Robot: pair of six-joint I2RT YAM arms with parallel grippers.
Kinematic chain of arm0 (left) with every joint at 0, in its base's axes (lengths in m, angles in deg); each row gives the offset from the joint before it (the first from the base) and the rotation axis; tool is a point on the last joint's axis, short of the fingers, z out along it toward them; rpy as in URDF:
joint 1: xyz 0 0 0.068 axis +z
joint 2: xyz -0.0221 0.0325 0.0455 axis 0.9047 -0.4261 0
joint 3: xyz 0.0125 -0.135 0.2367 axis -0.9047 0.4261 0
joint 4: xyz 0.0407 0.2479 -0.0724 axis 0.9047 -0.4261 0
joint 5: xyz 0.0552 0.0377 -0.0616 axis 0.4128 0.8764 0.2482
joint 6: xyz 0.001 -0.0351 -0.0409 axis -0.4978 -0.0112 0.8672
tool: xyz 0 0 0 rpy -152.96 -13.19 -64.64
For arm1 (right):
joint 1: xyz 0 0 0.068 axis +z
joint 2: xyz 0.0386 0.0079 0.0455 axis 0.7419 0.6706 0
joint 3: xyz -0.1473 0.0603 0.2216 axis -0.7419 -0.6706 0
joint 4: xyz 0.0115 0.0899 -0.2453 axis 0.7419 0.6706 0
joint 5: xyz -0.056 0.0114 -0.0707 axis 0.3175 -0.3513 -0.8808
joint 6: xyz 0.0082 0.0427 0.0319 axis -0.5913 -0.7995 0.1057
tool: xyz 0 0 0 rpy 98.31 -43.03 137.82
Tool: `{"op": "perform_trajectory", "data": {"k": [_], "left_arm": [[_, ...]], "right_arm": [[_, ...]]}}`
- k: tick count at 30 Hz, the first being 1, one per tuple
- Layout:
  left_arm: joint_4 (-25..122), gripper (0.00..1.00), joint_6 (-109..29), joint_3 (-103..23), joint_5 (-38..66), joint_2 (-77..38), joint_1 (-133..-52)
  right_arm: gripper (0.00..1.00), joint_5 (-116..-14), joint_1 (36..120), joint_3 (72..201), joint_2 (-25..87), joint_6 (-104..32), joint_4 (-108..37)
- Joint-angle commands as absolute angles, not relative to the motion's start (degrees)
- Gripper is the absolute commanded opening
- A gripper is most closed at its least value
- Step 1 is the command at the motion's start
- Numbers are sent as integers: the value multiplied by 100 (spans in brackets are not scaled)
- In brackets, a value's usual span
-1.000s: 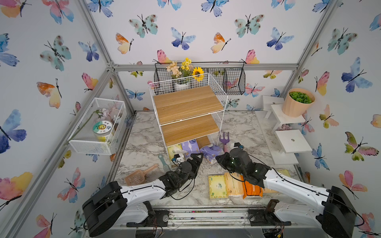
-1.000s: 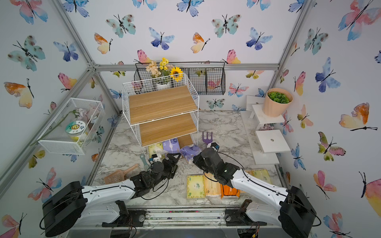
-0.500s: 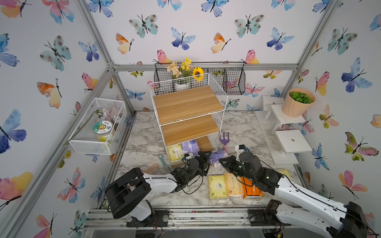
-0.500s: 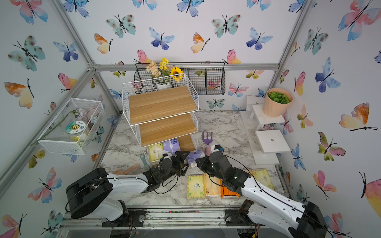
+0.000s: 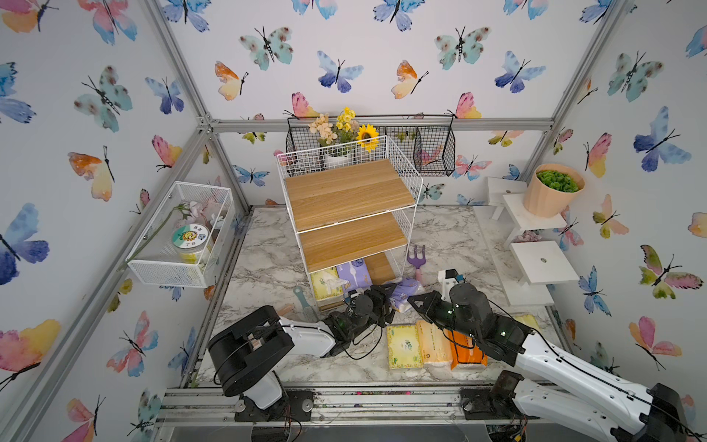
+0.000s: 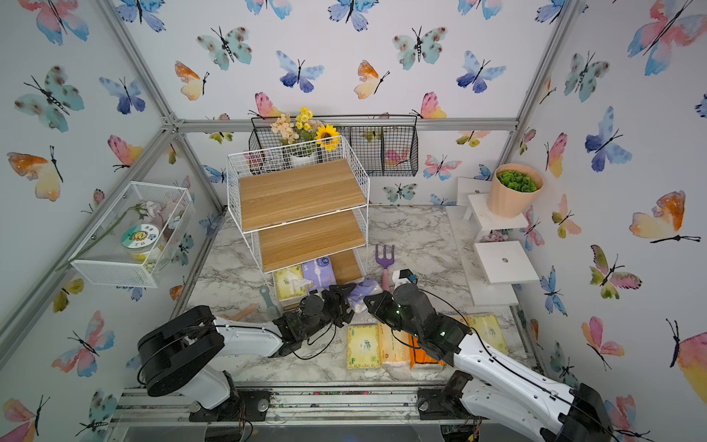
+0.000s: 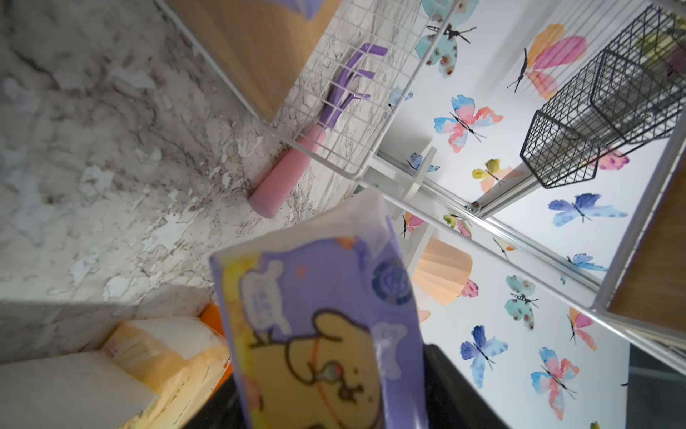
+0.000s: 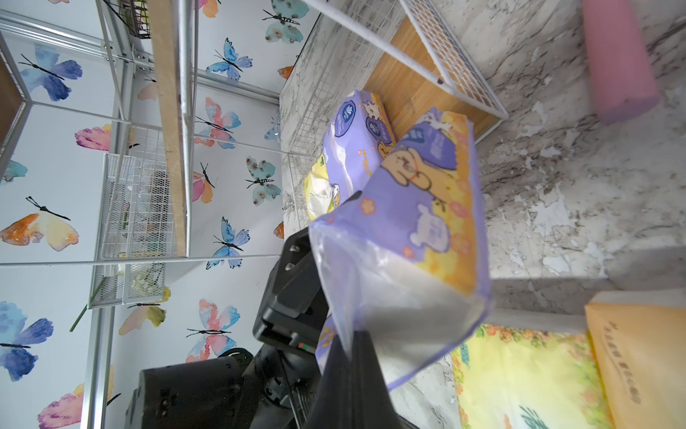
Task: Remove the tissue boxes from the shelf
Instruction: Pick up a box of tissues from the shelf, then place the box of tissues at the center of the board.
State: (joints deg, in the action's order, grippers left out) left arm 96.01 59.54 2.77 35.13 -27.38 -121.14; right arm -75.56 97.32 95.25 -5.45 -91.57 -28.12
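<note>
A purple tissue pack point(image 5: 405, 292) point(image 6: 361, 292) hangs just in front of the white shelf point(image 5: 415, 180), between both grippers. My right gripper point(image 5: 415, 300) point(image 8: 352, 356) is shut on the pack's plastic end flap point(image 8: 419, 223). My left gripper point(image 5: 386, 296) point(image 7: 334, 401) has its jaws against the pack's two sides point(image 7: 323, 327). On the shelf's bottom board lie a pale yellow pack point(image 5: 325, 283) and a second purple pack point(image 5: 354, 271). The two upper boards are bare. Yellow-green point(image 5: 403, 346), peach point(image 5: 434, 342) and orange point(image 5: 466, 352) packs lie side by side on the table near its front edge.
A purple rake with a pink handle point(image 5: 417, 260) lies right of the shelf. A teal tool point(image 5: 302, 302) lies left of it. White steps point(image 5: 543, 264) with a plant pot point(image 5: 551, 191) stand at the right, a white mesh box point(image 5: 183, 233) hangs at the left.
My left gripper has moved right to the purple pack and closed from wide open onto it. The right arm has drawn back a little, still pinching the pack.
</note>
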Motion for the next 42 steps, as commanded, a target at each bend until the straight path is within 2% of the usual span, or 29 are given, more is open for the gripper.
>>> {"op": "perform_trajectory", "data": {"k": [1, 6, 7, 11, 13, 15, 23, 30, 36, 42], "left_arm": [[9924, 51, 6035, 134, 3470, -2820, -12125], [9719, 30, 5923, 136, 3532, -2677, -12125], [9648, 27, 5890, 151, 3551, -2623, -12129], [9125, 17, 5517, 200, 3708, -2280, -12129], [8700, 15, 5187, 193, 3787, -2017, -12129], [8281, 15, 4759, 211, 3839, -1708, -12129], [6021, 12, 2468, 552, 4081, 196, -12112], [3672, 14, 971, 869, 4122, 1877, -12086], [3530, 16, 323, 1653, 3513, 2835, -12068], [4328, 18, -370, 2187, 2519, 2659, -12056]], "right_arm": [[2, -7377, 9702, 9433, -674, -9073, -2962], [2, -7424, 9702, 9300, -750, -9052, -2956], [8, -7444, 9702, 9282, -758, -9011, -2955], [46, -7629, 9702, 9315, -859, -8488, -2877], [57, -7848, 9702, 9429, -941, -8157, -2661], [62, -8135, 9702, 9570, -1032, -7815, -2422], [64, -8950, 9702, 9991, -1194, -7017, -1907], [63, -8903, 9702, 9991, -1118, -6922, -2162], [63, -8708, 9702, 10054, -809, -6876, -2409], [63, -8564, 9702, 10116, -638, -6824, -2485]]}}
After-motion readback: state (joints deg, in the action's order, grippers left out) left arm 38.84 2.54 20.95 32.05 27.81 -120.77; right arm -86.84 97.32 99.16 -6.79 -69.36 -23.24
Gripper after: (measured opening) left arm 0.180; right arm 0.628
